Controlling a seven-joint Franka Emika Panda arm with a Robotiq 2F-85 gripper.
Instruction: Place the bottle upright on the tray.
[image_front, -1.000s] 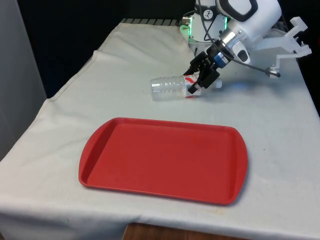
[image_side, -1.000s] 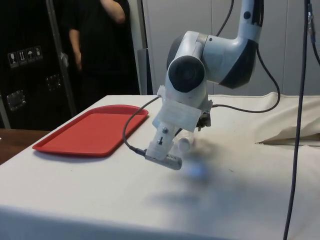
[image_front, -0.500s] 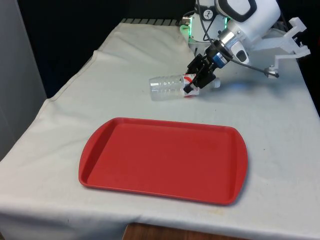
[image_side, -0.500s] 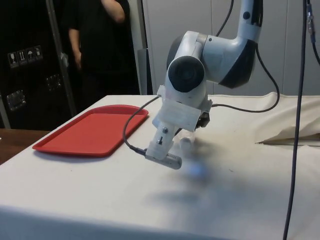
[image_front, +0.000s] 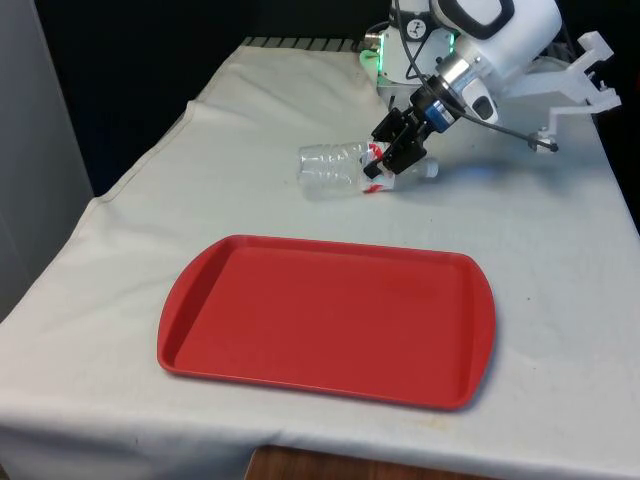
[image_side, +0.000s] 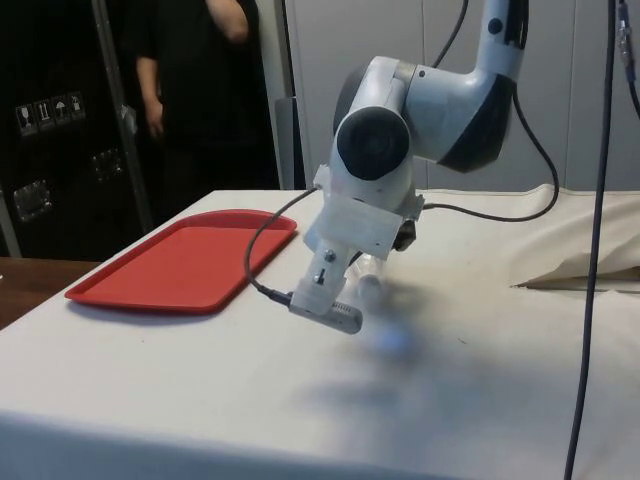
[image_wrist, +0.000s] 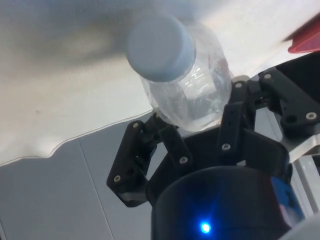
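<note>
Jaws clenched on clear bottle (image_front: 345, 166) near its cap. Bottle lying sideways, at twelve o'clock from red tray (image_front: 300, 375).

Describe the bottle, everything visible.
The bottle is clear ribbed plastic with a red-and-white label near its neck end and a pale cap; it looks empty. It lies roughly horizontal, base toward the front view's left, beyond the far edge of the red tray, not on it. The tool is shut on its upper body near the label, with the black fingers on either side of the shoulder. Whether the base touches the cloth cannot be told.
</note>
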